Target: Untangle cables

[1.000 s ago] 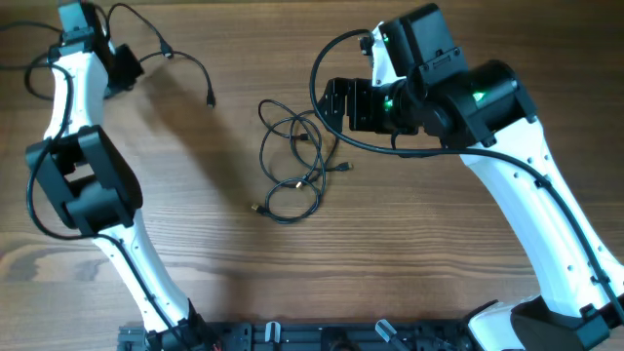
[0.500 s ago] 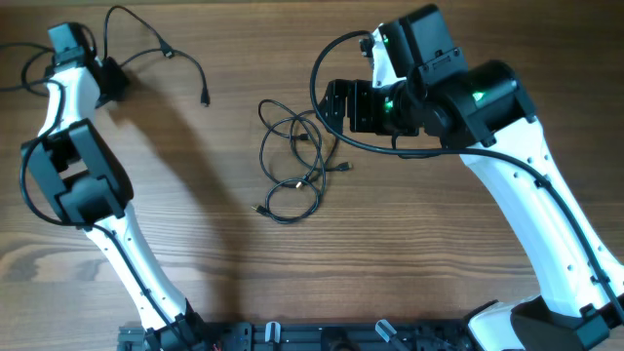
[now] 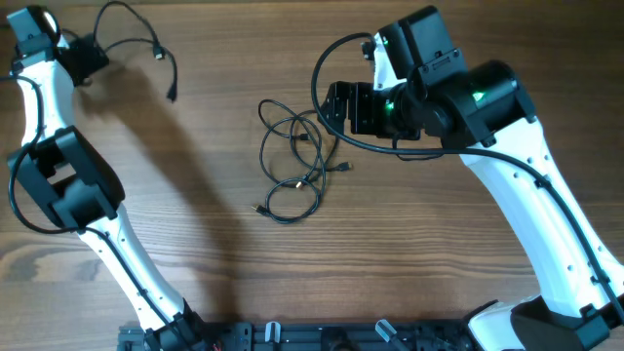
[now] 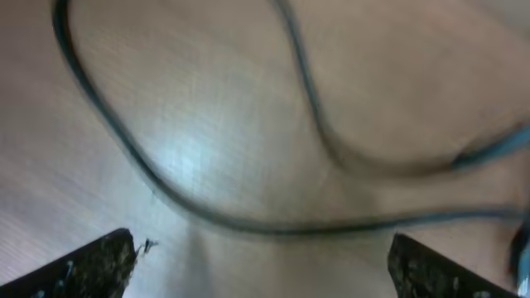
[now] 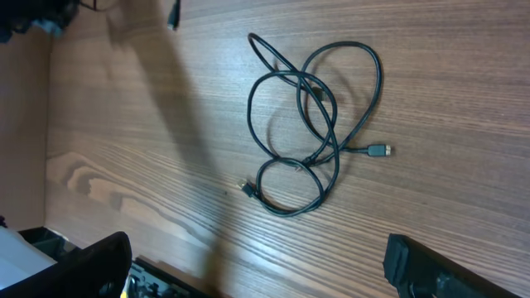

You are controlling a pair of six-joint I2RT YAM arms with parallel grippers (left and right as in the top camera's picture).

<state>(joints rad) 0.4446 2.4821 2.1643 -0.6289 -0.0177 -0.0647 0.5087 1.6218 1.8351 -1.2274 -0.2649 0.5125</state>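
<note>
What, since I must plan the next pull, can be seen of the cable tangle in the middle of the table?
The cable tangle is thin black cord in several overlapping loops, lying flat on the wooden table. Two small plug ends stick out: one at the lower left, one at the right. Only the table touches it. Whether it is one cord or several cannot be told.

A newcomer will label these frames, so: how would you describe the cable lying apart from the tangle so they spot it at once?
On the wooden table, go to the far left corner, by the left gripper. The lone cable trails there in loose open curves, while the cable bundle mid-table is coiled in overlapping loops.
</note>
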